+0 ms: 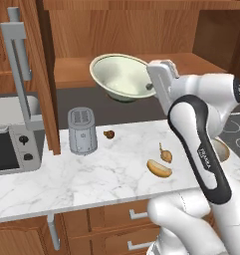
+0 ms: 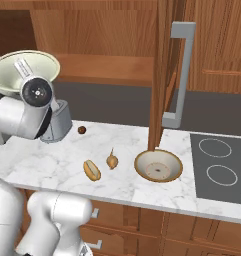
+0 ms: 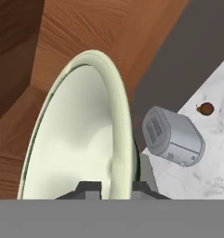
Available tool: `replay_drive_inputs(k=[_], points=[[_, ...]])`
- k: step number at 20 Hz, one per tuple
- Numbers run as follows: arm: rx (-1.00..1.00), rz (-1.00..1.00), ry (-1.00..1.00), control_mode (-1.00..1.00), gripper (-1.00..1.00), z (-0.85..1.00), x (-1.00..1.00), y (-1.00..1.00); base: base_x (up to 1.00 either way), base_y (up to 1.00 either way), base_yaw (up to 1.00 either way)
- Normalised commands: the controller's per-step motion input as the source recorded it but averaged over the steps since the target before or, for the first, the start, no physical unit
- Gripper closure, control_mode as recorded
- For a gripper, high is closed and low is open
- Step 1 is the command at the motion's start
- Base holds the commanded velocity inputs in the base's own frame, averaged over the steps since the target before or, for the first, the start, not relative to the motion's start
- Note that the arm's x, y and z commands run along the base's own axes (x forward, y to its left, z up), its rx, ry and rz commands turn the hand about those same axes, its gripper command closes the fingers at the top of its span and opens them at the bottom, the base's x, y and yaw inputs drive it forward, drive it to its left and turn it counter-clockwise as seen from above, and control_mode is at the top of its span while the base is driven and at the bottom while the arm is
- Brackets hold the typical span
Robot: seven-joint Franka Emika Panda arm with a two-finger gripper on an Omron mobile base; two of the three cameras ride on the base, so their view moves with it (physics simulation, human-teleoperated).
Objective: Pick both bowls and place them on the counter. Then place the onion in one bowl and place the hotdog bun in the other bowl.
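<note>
Nearest me on the marble bench (image 1: 91,174) lie the soft oblong bun (image 1: 159,169) and, just behind it, the papery round onion (image 1: 166,155) — light things. Right of the onion sits the shallow tan bowl (image 2: 158,165). Beyond, above the ribbed grey toaster (image 1: 82,130), my claw (image 3: 112,188) is clamped on the cream bowl (image 1: 120,75) — rigid, glossy, slippery; its thin rim is the hold.

Both base views look forward and down from behind the arm, left and right, sharing the counter (image 1: 91,174) and toaster (image 1: 82,130). The hand view sits close, beside the fingertips (image 3: 88,188), the cream bowl (image 3: 81,139) rim between them.
</note>
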Motion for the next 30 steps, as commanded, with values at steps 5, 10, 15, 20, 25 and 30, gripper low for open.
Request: replay_drive_inputs(k=[5,10,15,20,25,30], points=[[-0.13,0.0,0.07,-1.0,1.0,-0.67,-0.76,-0.11,0.0,0.0,0.0],[-0.2,0.03,0.17,-1.0,1.0,-0.8,-0.42,-0.02,0.0,0.0,0.0],[-0.2,0.05,0.21,-1.0,1.0,-0.88,-0.05,-0.13,0.0,0.0,0.0],[-0.12,0.06,0.11,-1.0,1.0,-0.86,0.0,-0.2,0.0,0.0,0.0],[-0.03,0.07,0.0,-1.0,1.0,-0.83,0.12,-0.04,0.0,0.0,0.0],[0.01,0.1,-0.06,-1.0,1.0,-0.73,0.18,0.0,0.0,0.0,0.0]])
